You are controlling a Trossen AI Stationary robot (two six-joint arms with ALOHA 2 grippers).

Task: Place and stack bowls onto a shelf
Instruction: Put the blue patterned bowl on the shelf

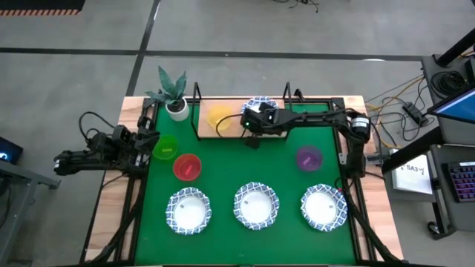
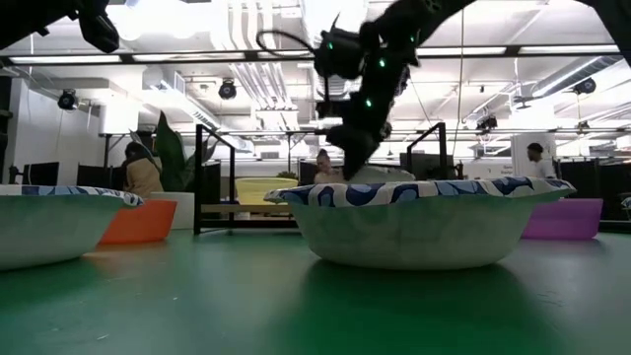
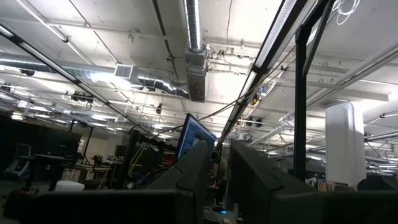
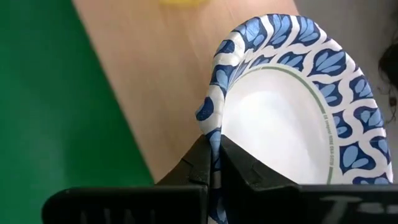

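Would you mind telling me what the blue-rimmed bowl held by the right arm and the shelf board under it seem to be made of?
The wide white bowl with the blue patterned rim looks like thin paper: matte, its printed rim buckling where the right hand pinches it. The rectangular shelf board looks like light wood, matte with faint grain, though possibly laminate.

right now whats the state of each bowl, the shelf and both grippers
right gripper: shut on a patterned bowl's rim, over the shelf
held bowl: pinched at its rim, above the shelf board
shelf: yellow bowl on it
yellow bowl: upright on the shelf
three patterned bowls: upright, empty, in a row on the mat
red bowl: on the mat
green bowl: on the mat
purple bowl: on the mat
left gripper: at the table's left edge
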